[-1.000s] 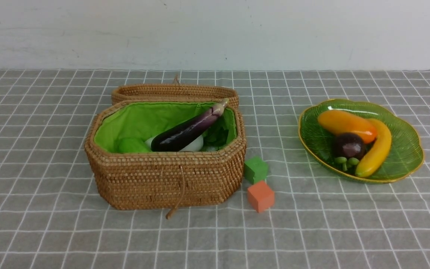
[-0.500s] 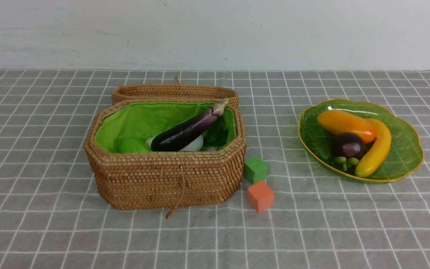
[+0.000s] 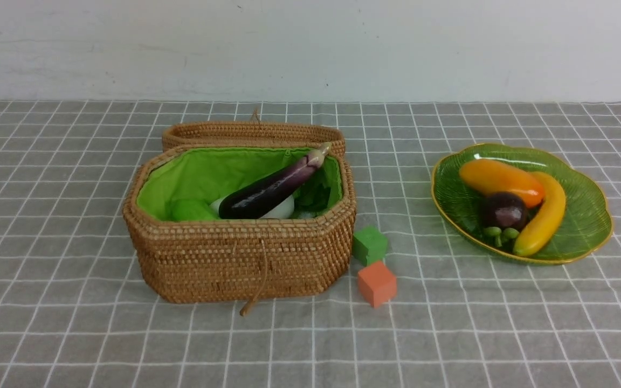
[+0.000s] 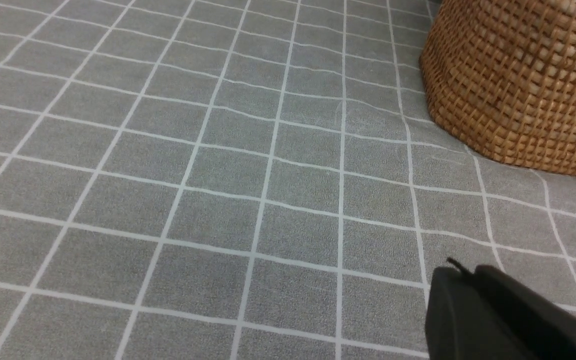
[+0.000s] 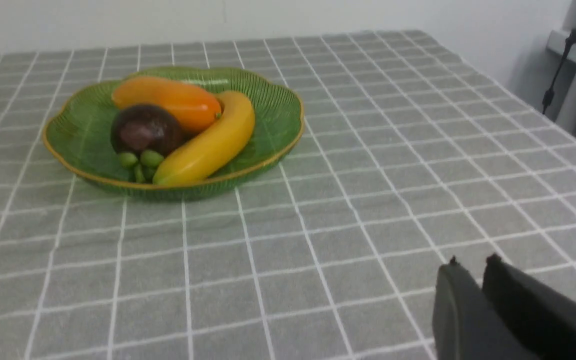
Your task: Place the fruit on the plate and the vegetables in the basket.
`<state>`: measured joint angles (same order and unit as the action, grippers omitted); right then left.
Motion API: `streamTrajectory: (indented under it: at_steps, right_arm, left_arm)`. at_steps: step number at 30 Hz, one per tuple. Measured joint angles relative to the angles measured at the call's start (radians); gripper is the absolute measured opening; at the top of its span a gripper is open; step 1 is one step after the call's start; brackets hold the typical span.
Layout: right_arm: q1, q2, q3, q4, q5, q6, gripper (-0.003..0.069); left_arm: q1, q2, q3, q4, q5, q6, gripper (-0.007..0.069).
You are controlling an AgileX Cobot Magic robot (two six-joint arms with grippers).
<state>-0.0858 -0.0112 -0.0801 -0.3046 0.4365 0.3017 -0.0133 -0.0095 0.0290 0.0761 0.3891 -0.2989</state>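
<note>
Front cam first: I'm looking at the tan woven rattan basket [image 3: 239,242] sitting left of centre on the grey checked tablecloth [image 3: 504,323], its woven lid [image 3: 253,132] lying open behind it. The long glossy purple eggplant [image 3: 271,187] is leaning inside against the bright green cloth lining [image 3: 202,172], with a white oblong vegetable [image 3: 283,209] peeking out under it, a light green leafy piece [image 3: 192,209] on its left and dark green leaves [image 3: 313,195] on its right. A green cube [image 3: 368,245] and an orange cube [image 3: 376,283] are sitting just beside the basket's right end. Well off to the right, the shallow green glass plate with the gold rim [image 3: 585,215] is carrying the yellow banana [image 3: 546,218], the orange-yellow oblong fruit [image 3: 499,180] and the round dark purple fruit with green leaflets [image 3: 503,211]. Neither arm is showing here.

Left wrist cam: I'm seeing the left gripper [image 4: 463,272] hanging over bare cloth near the basket's wall [image 4: 518,90], jaws pressed together, holding nothing.

Right wrist cam: the right gripper [image 5: 470,261] is hovering over the cloth, apart from the plate [image 5: 278,125], fingers nearly touching and pinching nothing. All three fruits are lying on the plate.
</note>
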Motion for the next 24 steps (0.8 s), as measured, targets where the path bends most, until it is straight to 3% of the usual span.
streamTrajectory:
  at_steps: [4,24]
  right_arm:
    - [-0.002,0.000,0.093,0.000,-0.021,0.009,0.0092]
    - [-0.002,0.000,0.096,0.003,-0.036,0.014,0.0113]
  left_arm:
    - [0.000,0.000,0.000,0.000,-0.001,0.000,0.0039]
    - [0.000,0.000,0.000,0.000,0.000,0.000,0.0057]
